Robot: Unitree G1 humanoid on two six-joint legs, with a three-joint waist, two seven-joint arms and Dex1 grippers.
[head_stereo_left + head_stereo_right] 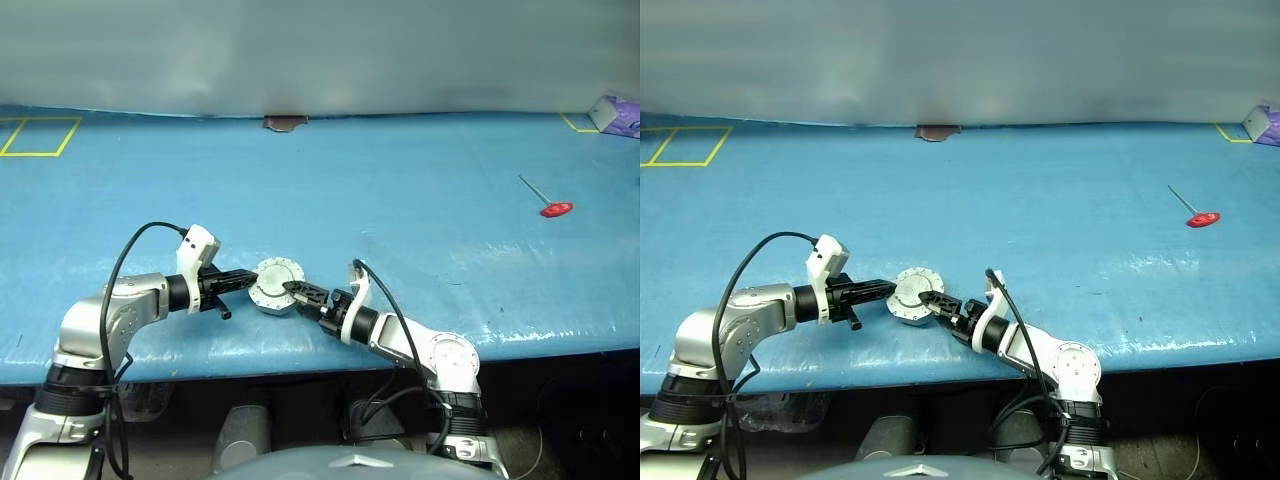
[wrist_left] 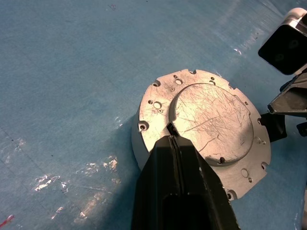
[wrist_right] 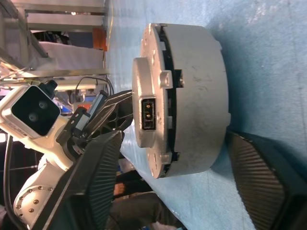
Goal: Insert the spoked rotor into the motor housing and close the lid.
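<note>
1. Assembly: one round silver motor housing (image 1: 276, 285) lies on the blue table (image 1: 400, 200), near its front edge, between the two grippers. Its flat grey lid (image 2: 213, 122), scratched and ringed by small holes, sits on top of it; in the right wrist view a dark gap separates the top plate from the drum below.
2. Writing: no brand, label or readable lettering shows on the housing, the lid or the table. A small rectangular connector socket (image 3: 148, 115) is set in the side of the raised round centre of the top plate.
3. Left gripper (image 1: 250, 279): its two black fingers are pressed together, with no gap between them, and their joined tip rests on the top face at the edge of the raised round plate.
4. Right gripper (image 1: 290, 288): its two ribbed black fingers (image 3: 91, 182) stand apart, one on each side of the housing, neither one seen pressing on its wall.
5. Other items, counted: one red-handled tool (image 1: 548, 200) with a thin shaft lies well apart at the right; one purple object (image 1: 620, 115) sits at the far right corner; two yellow taped outlines mark the far corners; one small brown piece (image 1: 285, 123) rests at the far edge.
</note>
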